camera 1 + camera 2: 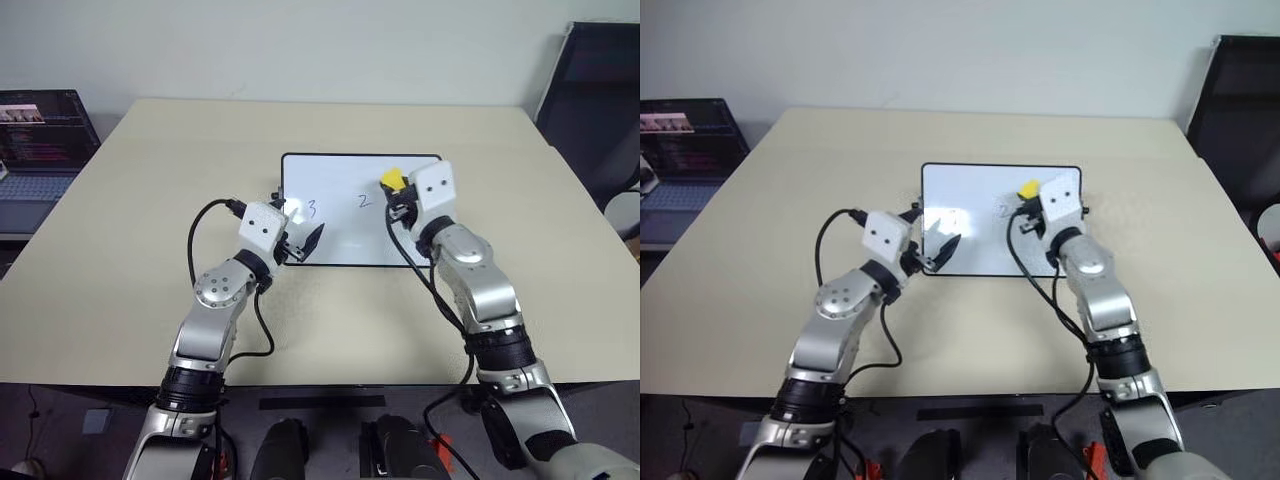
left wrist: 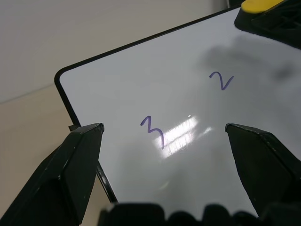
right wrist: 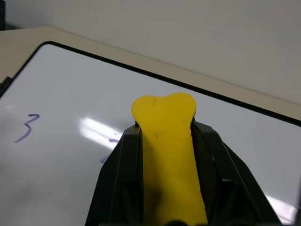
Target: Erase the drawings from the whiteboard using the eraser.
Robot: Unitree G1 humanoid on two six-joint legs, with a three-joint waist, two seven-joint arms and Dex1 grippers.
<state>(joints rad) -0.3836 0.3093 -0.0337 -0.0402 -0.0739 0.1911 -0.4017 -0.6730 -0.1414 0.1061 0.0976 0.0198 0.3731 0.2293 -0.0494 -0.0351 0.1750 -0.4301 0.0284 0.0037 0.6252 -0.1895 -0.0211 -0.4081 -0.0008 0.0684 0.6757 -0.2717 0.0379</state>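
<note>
- Laptop (image 1: pixel 40 140) at far left, on a lower surface beside table (image 1: pixel 130 250), screen lit, well apart from board.
- Left gripper (image 1: pixel 303 238) over board's left end, fingers (image 2: pixel 70 165) spread wide, nothing between them; level-ish, aimed fwd and to the right.
- Board (image 1: pixel 345 235) standing tilted on table, mid-table, long side across; black frame, rounded corners, small knob at left short side.
- "3" (image 2: pixel 154 131) on board's left part, just beyond left gripper's tips, seen between the two fingers in left wrist view; intact.
- Glare patch on board just beside the "3".
- "2" (image 2: pixel 220 81) on board right of centre, between "3" and eraser; intact, near right gripper's shadow.
- Faint squiggle: can't tell where, too small to make out.
- Eraser (image 3: pixel 168 155) pinched in right gripper (image 1: pixel 397 190), yellow block clamped btw both fingers, rounded end sticking out past tips.
- Right gripper over board's right part, near far edge, just beside the "2"; eraser looks raised off surface, contact can't tell for sure.
- Dark chair (image 1: pixel 600 100) at far right, beyond table corner.
</note>
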